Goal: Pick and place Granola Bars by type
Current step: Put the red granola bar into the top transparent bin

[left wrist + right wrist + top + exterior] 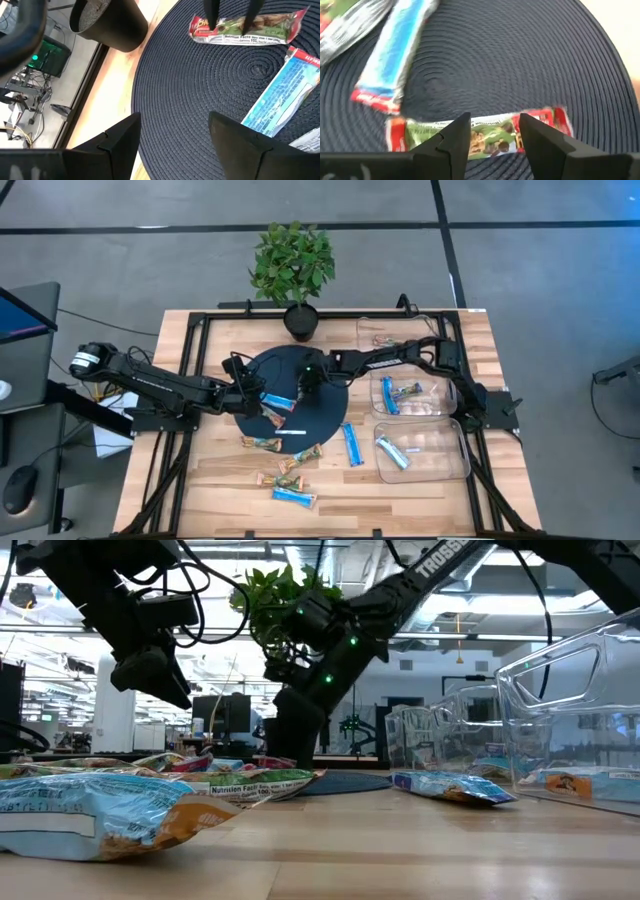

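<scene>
The right gripper [490, 131] stands over the round dark woven mat [520, 55] with its 2 fingers apart — the green-and-red foil-wrapped granola bar [485, 136] lies flat on the mat directly between and under them, not yet clamped. The left gripper [175, 137] hovers open nearby, a bright blue foil-wrapped bar [282, 97] just beside it on the mat.

hidden: green bar [480, 136] middle behind right gripper [491, 131] fingers; cut off: blue bar [280, 100] at frame edge

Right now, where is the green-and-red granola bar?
The green-and-red granola bar lies on the round dark mat, between the right claw fingers, beside a blue bar.
</scene>
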Motion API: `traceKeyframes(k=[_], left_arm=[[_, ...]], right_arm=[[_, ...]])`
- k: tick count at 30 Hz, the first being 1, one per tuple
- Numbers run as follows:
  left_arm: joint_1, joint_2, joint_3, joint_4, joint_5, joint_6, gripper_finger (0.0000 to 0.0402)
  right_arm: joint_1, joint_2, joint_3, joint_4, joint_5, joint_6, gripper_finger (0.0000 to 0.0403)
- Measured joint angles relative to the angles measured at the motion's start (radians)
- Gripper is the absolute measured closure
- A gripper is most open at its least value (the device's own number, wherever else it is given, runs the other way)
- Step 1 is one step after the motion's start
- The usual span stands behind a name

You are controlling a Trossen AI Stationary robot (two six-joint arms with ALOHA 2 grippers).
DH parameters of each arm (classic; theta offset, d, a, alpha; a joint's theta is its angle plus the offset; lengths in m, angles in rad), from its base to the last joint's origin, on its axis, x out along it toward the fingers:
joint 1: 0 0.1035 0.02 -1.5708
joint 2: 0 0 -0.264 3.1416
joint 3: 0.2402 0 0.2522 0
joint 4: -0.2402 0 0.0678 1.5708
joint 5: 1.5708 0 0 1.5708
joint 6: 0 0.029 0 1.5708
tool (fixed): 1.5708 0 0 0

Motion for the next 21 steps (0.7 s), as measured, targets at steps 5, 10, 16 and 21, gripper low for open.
traceKeyframes(k=[5,10,16,21], left_arm=[[0.000,0.000,0.000,0.000,0.000,0.002,0.0173],[0.000,0.000,0.000,0.000,0.000,0.001,0.0173],[0.000,0.000,0.000,0.000,0.010,0.001,0.0173],[0.000,0.000,0.000,0.000,0.010,0.001,0.0173]], right_arm=[[0.043,0.000,0.067,-0.092,0.107,-0.023,0.0239],[0.052,0.000,0.124,-0.198,0.190,0.120,0.0239],[0.038,0.000,0.141,-0.330,0.196,-0.091,0.0239],[0.045,0.000,0.141,-0.378,0.192,-0.328,0.0239]])
